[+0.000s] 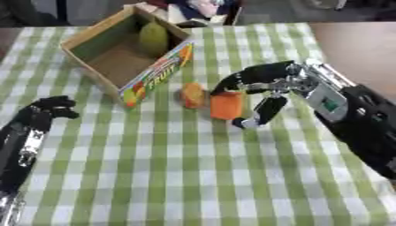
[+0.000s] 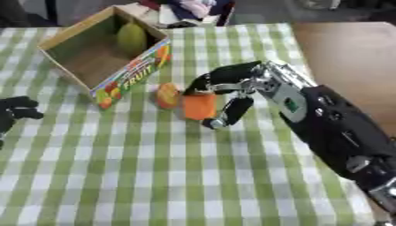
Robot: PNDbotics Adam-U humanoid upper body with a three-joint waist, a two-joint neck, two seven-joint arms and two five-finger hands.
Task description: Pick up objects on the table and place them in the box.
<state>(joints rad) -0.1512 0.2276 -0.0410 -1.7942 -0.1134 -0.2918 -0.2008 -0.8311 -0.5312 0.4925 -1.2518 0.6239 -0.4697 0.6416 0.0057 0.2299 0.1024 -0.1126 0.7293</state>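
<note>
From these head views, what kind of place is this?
Probably a staged tabletop test setup, not a real kitchen: a green checked tablecloth, a cardboard fruit box, and small orange items, one orange block at the right hand.

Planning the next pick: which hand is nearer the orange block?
Right. The right hand is at the orange block, fingers spread on either side of it. The left hand sits far off near the table's left edge.

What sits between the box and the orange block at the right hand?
A small rounded orange object lies between the box and the orange block at the right hand, clearest in the left eye view.
</note>
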